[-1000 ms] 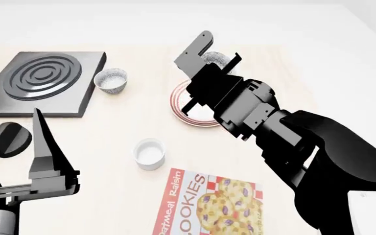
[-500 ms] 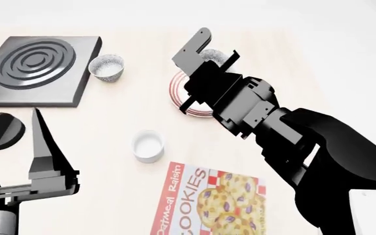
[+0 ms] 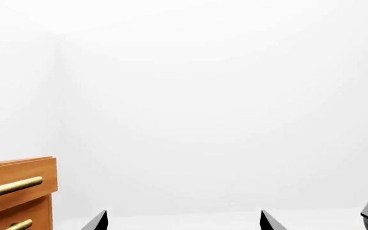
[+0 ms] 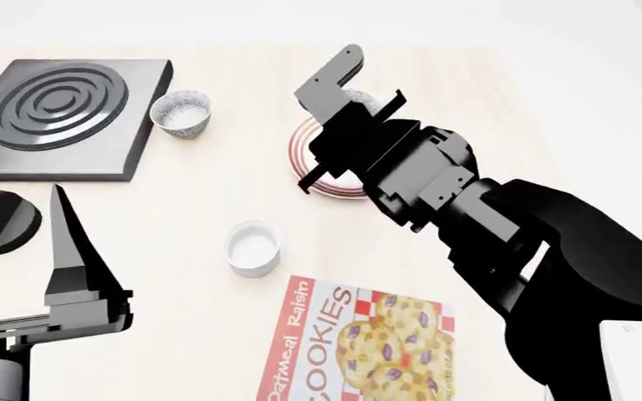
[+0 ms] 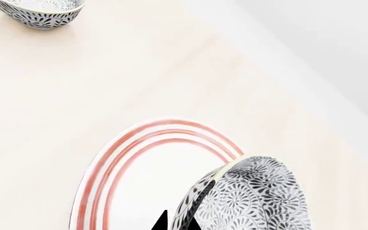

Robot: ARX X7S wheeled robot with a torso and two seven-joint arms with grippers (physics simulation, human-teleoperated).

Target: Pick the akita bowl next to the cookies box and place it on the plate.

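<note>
My right gripper [image 5: 178, 224] is shut on the rim of the akita bowl [image 5: 254, 196], a grey-and-white patterned bowl held tilted on its side. The bowl hangs over the far edge of the plate [image 5: 107, 172], white with thin red rings. In the head view the bowl [image 4: 364, 102] peeks out between the black fingers of the right gripper [image 4: 368, 83], above the plate [image 4: 318, 163]. The red cookies box [image 4: 354, 347] lies at the near edge. My left gripper [image 3: 182, 223] is open and empty, and it points at a blank wall.
A second patterned bowl [image 4: 181, 113] sits beside a dark square burner plate [image 4: 64, 104]. A plain white cup [image 4: 252, 248] stands between the plate and the cookies box. A black knob [image 4: 0, 221] lies at the left. A wooden drawer front [image 3: 15, 191] shows in the left wrist view.
The head view has shifted, so the table things sit higher in the frame. My right gripper still holds the bowl and now hangs slightly closer over the plate. The left arm has barely moved.
</note>
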